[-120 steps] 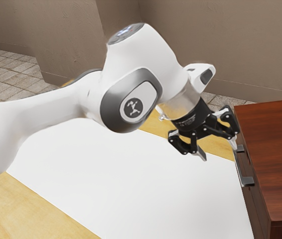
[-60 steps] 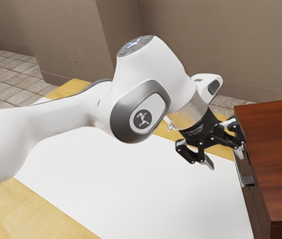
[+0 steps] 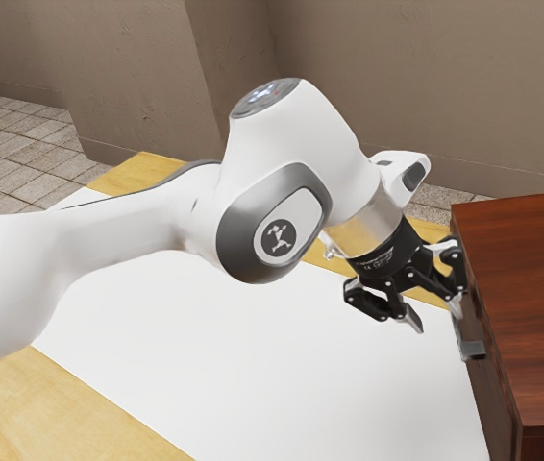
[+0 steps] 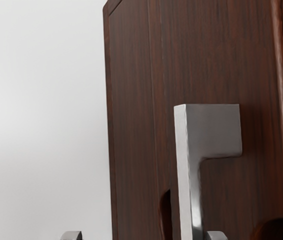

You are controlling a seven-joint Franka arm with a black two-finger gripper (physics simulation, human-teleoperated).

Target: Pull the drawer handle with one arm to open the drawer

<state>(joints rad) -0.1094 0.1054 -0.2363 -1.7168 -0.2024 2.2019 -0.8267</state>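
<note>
Your gripper (image 3: 435, 312) is spread wide and turned sideways, so its two fingers straddle the drawer handle (image 3: 468, 332) instead of poking at it. That handle is the grey bar on the front of the dark wooden cabinet (image 3: 531, 279) at the exterior view's right, which stands on the white table top (image 3: 253, 365). In the wrist view the handle (image 4: 189, 170) runs between the fingertips, just beside one and well apart from the other, with nothing pinched yet. The drawer front (image 4: 131, 125) looks flush, so I'd say you're lined up for the grab. Close first, then pull straight back toward the arm, or the bar could slip out.
</note>
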